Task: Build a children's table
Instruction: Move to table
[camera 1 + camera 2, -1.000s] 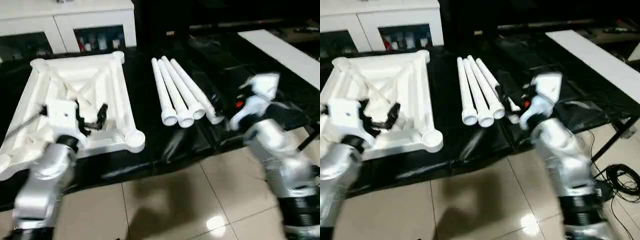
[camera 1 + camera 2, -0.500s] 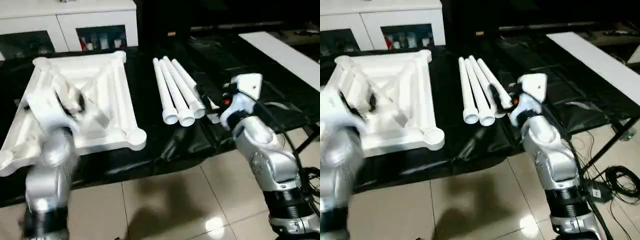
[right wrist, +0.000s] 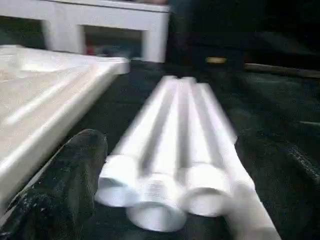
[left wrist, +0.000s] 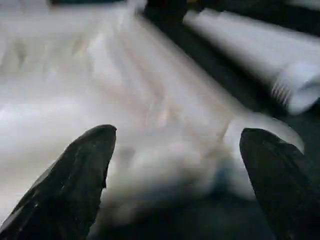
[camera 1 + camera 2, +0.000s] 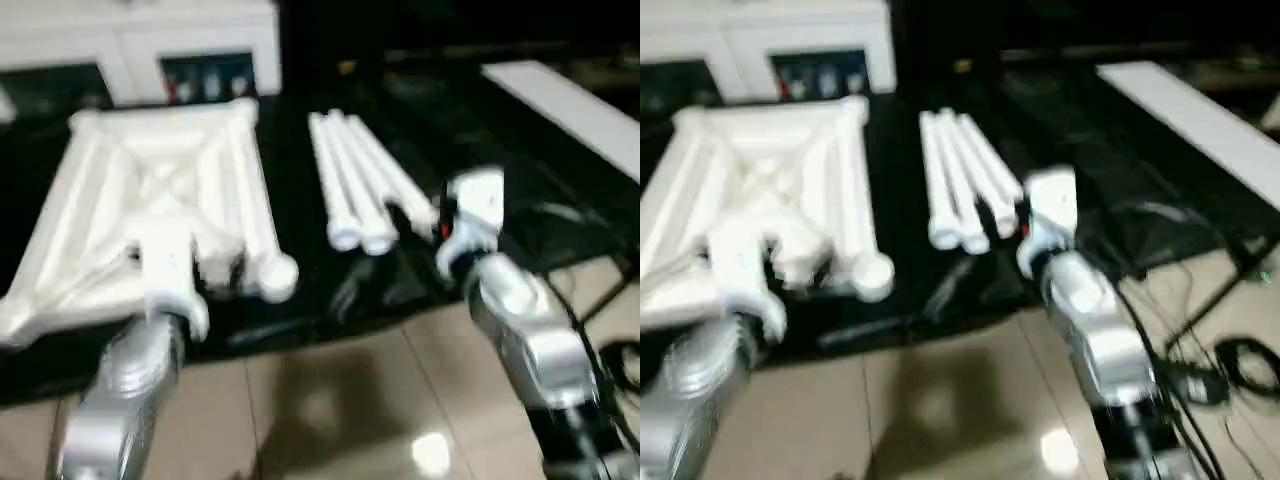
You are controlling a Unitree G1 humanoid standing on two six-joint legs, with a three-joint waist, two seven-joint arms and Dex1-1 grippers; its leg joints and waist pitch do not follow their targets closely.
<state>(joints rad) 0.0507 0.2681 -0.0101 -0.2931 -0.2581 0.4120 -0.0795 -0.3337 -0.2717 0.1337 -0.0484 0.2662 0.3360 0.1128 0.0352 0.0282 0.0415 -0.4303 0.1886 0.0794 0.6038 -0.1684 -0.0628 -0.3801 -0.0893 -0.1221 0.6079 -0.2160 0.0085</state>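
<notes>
Left pincer (image 4: 172, 175) wide open, empty; right pincer (image 3: 165, 185) same. Tabletop (image 5: 150, 190) upside down, legs (image 5: 355, 185) loose beside; no leg fitted.

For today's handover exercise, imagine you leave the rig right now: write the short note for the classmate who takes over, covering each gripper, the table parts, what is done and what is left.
Left gripper: open, empty, over the near edge of the table top close to a corner socket.
Right gripper: open, empty, just short of the flared ends of the legs.
Parts: the top lies ribbed side up on the black sheet; the legs lie bundled side by side to its right.
Done: parts laid out; no leg fitted in the sockets in view.
Left: pick up each leg and seat it in a corner socket.
</notes>
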